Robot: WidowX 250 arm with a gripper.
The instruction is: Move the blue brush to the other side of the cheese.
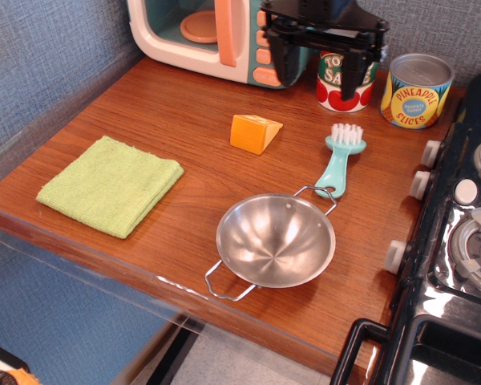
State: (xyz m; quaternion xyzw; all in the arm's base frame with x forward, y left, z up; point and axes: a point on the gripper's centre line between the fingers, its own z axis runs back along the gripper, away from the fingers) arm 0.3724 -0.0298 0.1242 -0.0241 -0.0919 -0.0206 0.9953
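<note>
The blue brush [338,162] lies flat on the wooden table to the right of the cheese, bristles pointing away from me, its loop end by the steel bowl's handle. The orange-yellow cheese wedge [254,132] sits near the table's middle. My gripper [319,74] hangs open and empty above the back of the table, in front of the toy microwave and the tomato can, well above and behind the brush. Its two black fingers [282,66] are spread wide apart.
A steel bowl [275,241] sits at the front, touching the brush's end. A green cloth [109,184] lies at the left. A toy microwave [216,32], a tomato can [342,87] and a pineapple can [417,91] stand at the back. A black toy stove [457,241] borders the right.
</note>
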